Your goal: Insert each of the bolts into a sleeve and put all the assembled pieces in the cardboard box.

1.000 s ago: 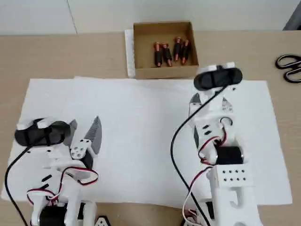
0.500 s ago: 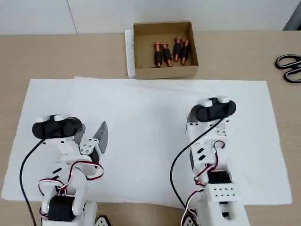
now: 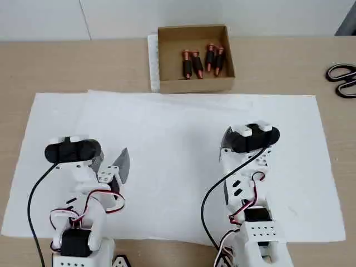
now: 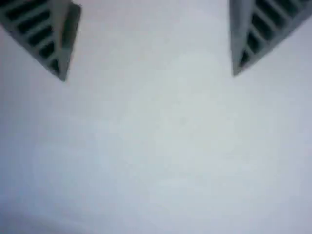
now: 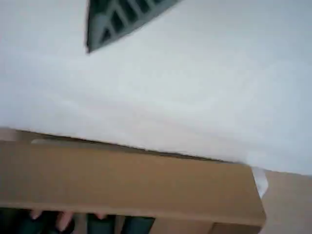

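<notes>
Left gripper (image 4: 148,75): we see it spread wide, above the near left part of the white sheet (image 3: 167,139).
Right gripper (image 3: 227,143): above the sheet's near right; wide or narrow, we cannot tell.
Sleeved bolts (image 3: 198,65): four (black sleeves, copper heads) lying inside the cardboard box (image 3: 194,85), far centre.

Flat paper (image 3: 167,144) gives passage; the cardboard box (image 3: 194,86) wall (seemingly low) blocks beyond.

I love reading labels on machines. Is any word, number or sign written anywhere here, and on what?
None: no text can be read. The cardboard box, the white sheet, the scissors, the left arm and the right arm all look plain.
</notes>
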`<state>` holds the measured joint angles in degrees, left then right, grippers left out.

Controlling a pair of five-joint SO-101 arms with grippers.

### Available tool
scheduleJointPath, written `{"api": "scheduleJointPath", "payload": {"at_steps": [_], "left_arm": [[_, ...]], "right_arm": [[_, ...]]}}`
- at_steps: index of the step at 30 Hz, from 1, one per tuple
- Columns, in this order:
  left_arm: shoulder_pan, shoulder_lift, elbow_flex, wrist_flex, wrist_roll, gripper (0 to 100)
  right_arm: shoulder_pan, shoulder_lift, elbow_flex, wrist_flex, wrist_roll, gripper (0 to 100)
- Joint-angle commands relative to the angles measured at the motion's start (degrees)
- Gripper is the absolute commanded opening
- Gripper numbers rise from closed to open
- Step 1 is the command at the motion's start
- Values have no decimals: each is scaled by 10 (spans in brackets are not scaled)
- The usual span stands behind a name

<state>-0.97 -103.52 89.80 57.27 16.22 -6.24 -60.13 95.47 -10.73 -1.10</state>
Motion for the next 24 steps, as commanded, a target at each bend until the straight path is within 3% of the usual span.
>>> {"api": "scheduleJointPath", "payload": {"at_steps": [1,24], "left_arm": [[4,-7,23,-11,0,207],[4,-7,57,-27,3,207]], "right_arm": [[-5,-3,5,32,3,179],[-4,-7,5,84,3,178]]}}
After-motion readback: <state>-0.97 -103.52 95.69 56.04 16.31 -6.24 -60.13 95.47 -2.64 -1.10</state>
